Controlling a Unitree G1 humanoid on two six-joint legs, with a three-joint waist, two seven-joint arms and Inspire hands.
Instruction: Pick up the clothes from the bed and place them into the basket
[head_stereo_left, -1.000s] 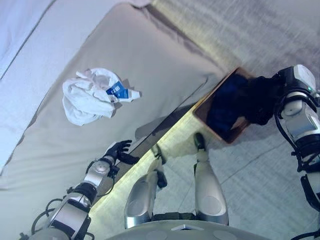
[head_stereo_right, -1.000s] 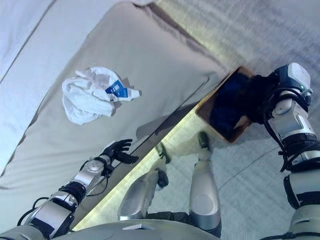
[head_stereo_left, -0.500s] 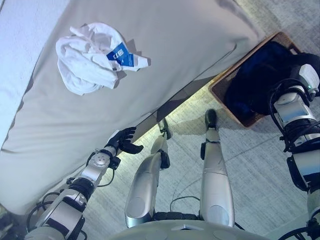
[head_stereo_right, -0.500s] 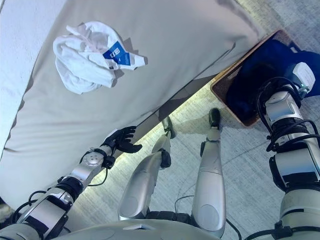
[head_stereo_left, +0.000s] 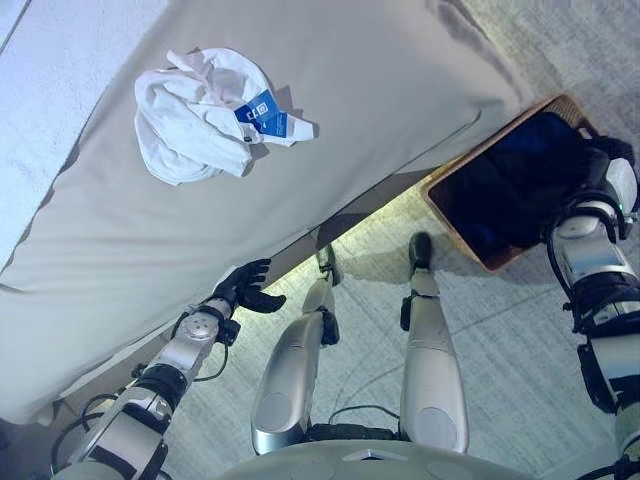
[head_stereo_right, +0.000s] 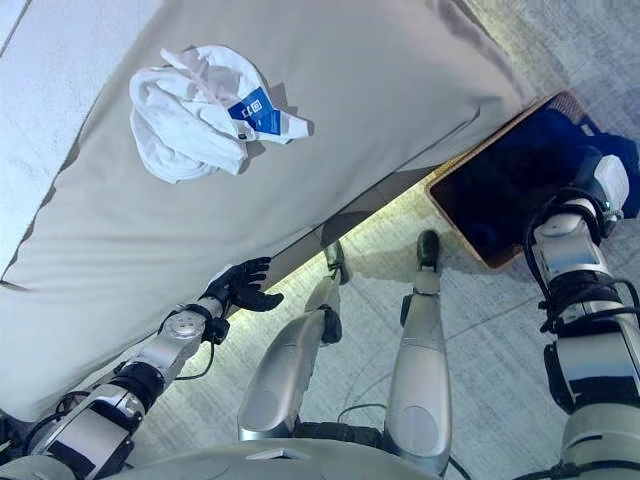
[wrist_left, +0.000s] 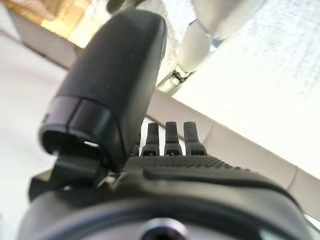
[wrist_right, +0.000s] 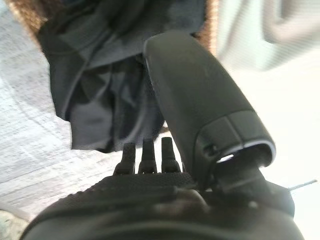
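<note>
Two hands, fingers straight and empty: left hand (head_stereo_left: 243, 291) at bed (head_stereo_left: 380, 90) edge; right hand (wrist_right: 150, 160) above dark clothes (wrist_right: 100, 105) in basket (head_stereo_left: 470, 240).

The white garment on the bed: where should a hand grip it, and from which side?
Probably the bunched folds at the middle of the white garment, from above. It lies crumpled in a raised heap on the flat bed, so fingers can close round a ridge of cloth.

— Does any writing show?
— Only on a blue tag (head_stereo_left: 266, 113) lying on the white clothes (head_stereo_left: 195, 116) atop the bed (head_stereo_left: 350, 90); its white marks can't be read.
</note>
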